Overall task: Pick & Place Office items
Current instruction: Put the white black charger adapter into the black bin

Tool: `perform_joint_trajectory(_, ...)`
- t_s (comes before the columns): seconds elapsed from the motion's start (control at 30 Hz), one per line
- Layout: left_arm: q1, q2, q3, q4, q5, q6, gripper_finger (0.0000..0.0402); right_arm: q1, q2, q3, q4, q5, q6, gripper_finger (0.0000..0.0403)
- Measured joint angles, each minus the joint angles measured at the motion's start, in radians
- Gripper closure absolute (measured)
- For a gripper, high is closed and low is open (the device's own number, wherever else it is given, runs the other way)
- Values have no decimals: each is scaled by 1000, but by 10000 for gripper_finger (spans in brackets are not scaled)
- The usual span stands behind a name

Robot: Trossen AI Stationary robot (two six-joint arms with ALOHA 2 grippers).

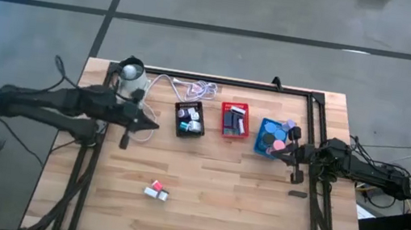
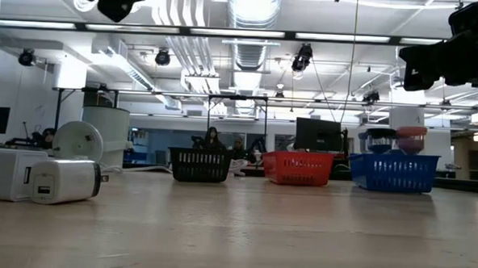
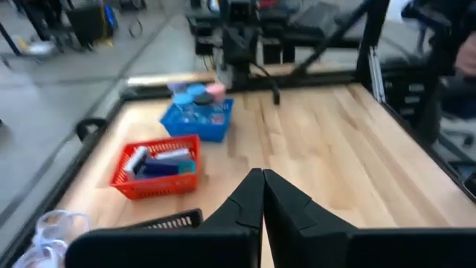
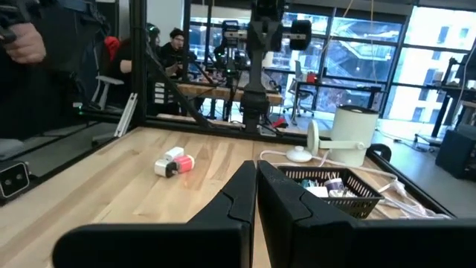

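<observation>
While both arms hang clear of the work, the scene sorts itself from big to small as follows.

Table: the pale butcher-block wooden table (image 1: 240, 210) carries everything; its near half is bare except for a flat dark strip and three stray pieces, which I judge to be the work left.

Left arm: its dark two-finger left gripper (image 1: 153, 126) moves raised near the black tray, fingers pressed together with nothing between them, seemingly on its way to the next pick.

Right arm: the right gripper (image 1: 287, 152) waits at the blue tray's edge, pinched closed and empty, probably just parked.

Trays: a black mesh tray (image 1: 189, 118), a red mesh tray (image 1: 234, 121) and a blue mesh tray (image 1: 272, 136) stand in a row along the far side, set apart, likely so each takes one sort of piece.

Sorted office items: small tubs with round blue, pink and dark lids (image 1: 277, 136) fill the blue tray; dark rectangles with a blue piece (image 1: 233, 120) lie in the red; small white and teal blocks (image 1: 186, 124) sit in the black.

Cable: a white coiled cable (image 1: 197, 90) lies behind the trays, out of the way, beside a white round device (image 1: 131, 70).

Remaining pieces: two small white blocks (image 1: 155, 194) and a small pink block (image 1: 156, 184) lie touching, well apart from the trays, nearer the left arm, which looks best placed to fetch them.
</observation>
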Motion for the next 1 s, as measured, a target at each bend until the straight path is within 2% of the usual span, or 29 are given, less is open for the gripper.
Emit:
perform_joint_trajectory(0.1, -78, 99, 95, -79, -28, -31, 395, 0, 0, 0, 0, 0, 8, 394)
perform_joint_trajectory(0.23, -149, 265, 244, -285, -89, -113, 393, 0, 0, 0, 0, -2, 52, 394)
perform_joint_trajectory(0.37, -196, 408, 371, -447, -164, -142, 374, 0, 0, 0, 7, -1, 56, 394)
perform_joint_trajectory(0.6, -288, 636, 521, -580, -163, -170, 288, 0, 2, 0, 21, 0, 65, 394)
perform_joint_trajectory(0.77, -365, 779, 600, -579, -159, -249, 222, 0, 8, 0, 3, -1, 79, 394)
perform_joint_trajectory(1.0, -480, 945, 659, -583, -158, -285, 162, 0, 8, 0, -8, -1, 56, 394)
